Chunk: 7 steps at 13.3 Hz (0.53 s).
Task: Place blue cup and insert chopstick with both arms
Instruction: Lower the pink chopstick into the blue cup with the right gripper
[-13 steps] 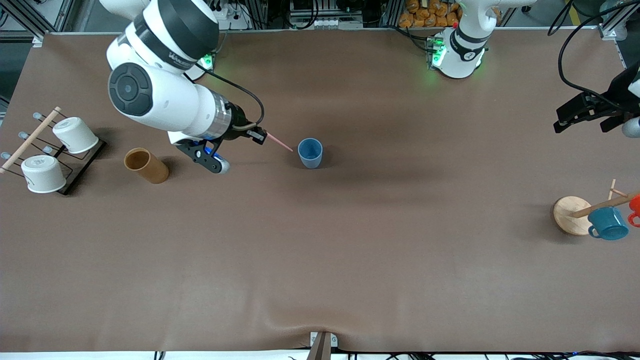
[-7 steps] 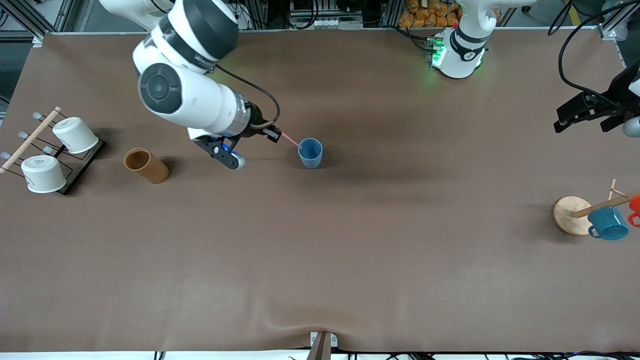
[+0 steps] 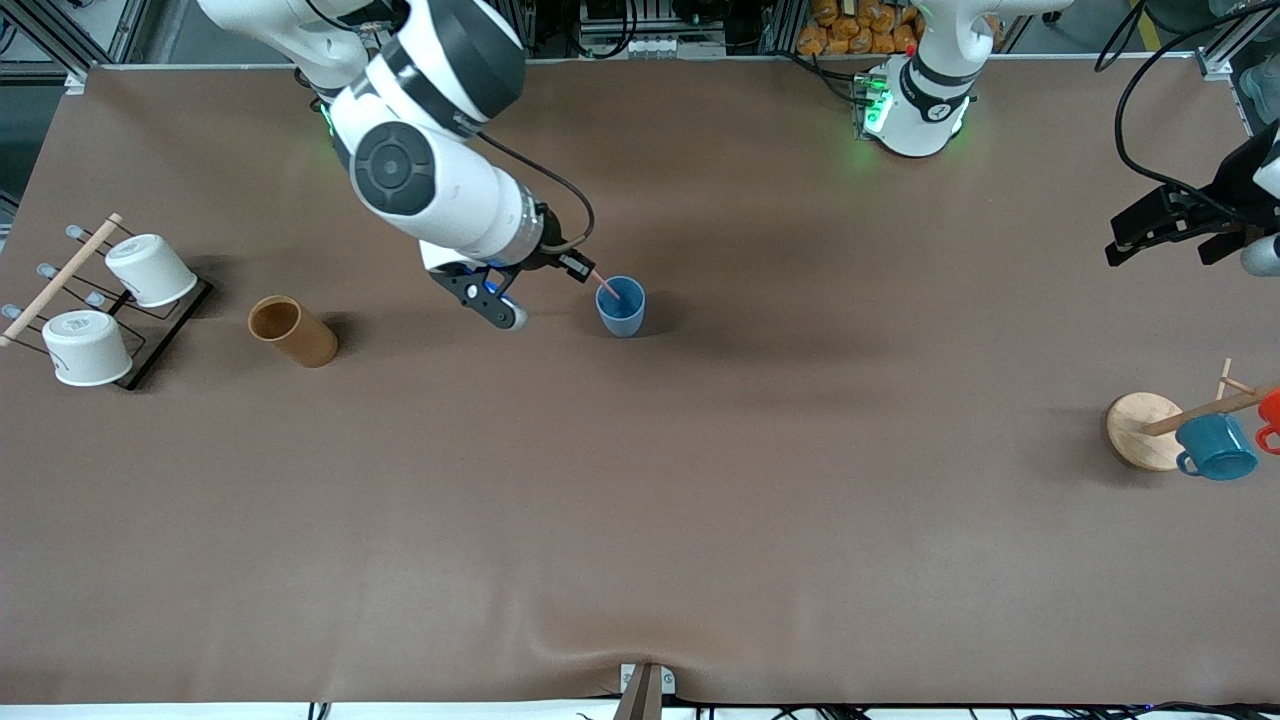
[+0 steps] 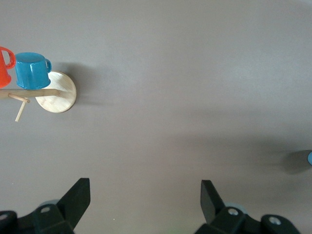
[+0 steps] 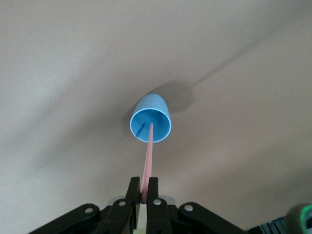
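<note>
The light-blue cup [image 3: 621,305] stands upright in the middle of the table; it also shows in the right wrist view [image 5: 150,124]. My right gripper [image 3: 578,268] is shut on the pale pink chopstick [image 3: 606,287], which slants down with its tip over the cup's mouth. In the right wrist view my right gripper [image 5: 145,187] pinches the chopstick [image 5: 148,156], whose tip reaches inside the rim. My left gripper [image 3: 1165,240] is open and empty, up in the air at the left arm's end of the table; its own view [image 4: 144,195] shows bare table below it.
A brown cup [image 3: 292,331] stands upright toward the right arm's end, beside a rack with two white cups [image 3: 150,270]. A teal mug [image 3: 1215,447] and a red mug [image 3: 1270,412] hang on a round-based wooden stand [image 3: 1140,430] at the left arm's end.
My right arm has swung toward the blue cup, carrying the chopstick from beside the cup until its tip is over the cup's mouth. The left arm has not moved.
</note>
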{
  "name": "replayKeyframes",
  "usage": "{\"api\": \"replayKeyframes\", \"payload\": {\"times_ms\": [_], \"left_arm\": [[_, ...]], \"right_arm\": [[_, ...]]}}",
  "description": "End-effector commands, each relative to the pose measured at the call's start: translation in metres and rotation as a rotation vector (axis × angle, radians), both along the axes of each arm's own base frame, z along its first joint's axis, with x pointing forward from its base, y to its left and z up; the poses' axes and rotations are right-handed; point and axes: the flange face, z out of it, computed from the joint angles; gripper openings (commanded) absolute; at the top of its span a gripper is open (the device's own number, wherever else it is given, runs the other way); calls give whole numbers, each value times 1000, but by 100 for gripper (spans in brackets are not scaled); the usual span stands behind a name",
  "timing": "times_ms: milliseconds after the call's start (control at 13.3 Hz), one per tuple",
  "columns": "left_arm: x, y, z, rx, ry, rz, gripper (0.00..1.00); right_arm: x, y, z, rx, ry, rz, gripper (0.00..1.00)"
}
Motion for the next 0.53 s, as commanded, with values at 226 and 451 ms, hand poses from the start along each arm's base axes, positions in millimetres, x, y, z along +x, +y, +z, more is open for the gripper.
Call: {"api": "replayKeyframes", "payload": {"times_ms": [226, 451], "left_arm": [[-9, -14, 7, 15, 10, -17, 100], [-13, -15, 9, 15, 9, -24, 100]], "right_arm": [[-22, 27, -36, -41, -44, -39, 12], [-28, 33, -53, -104, -65, -20, 13]]}}
